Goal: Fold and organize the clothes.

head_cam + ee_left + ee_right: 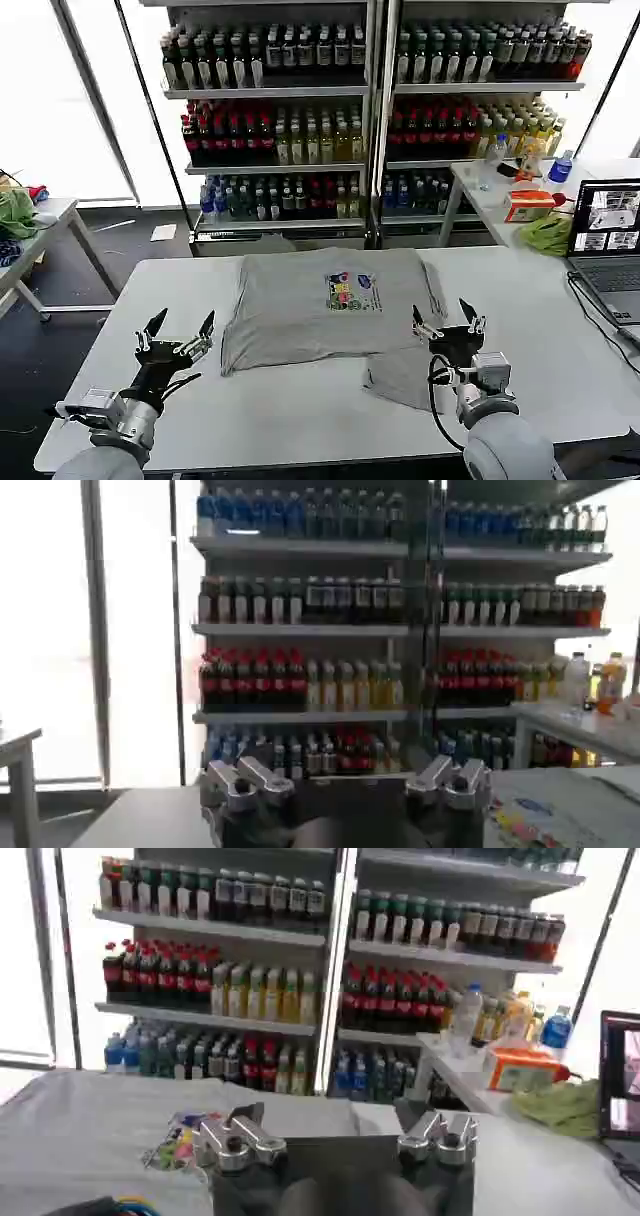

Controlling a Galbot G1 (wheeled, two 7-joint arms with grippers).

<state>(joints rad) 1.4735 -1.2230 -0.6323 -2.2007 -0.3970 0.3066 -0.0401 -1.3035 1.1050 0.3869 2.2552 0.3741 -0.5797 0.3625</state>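
Centrally on the white table [300,410] a grey cotton T-shirt [300,310] with a multicoloured chest print is spread (near right sleeve folded). Both the left gripper [178,334] and right gripper [446,322] are held wide open, empty. Bottle shelves [370,110] are seen behind, a laptop [606,240] far right.

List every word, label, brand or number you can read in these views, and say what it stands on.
No text can be read.
T-shirt chest print: multicoloured, too small to read.
Bottles on the shelves: labels too small.
Laptop screen: picture tiles, no readable words.
Orange box on the side table: blurred.
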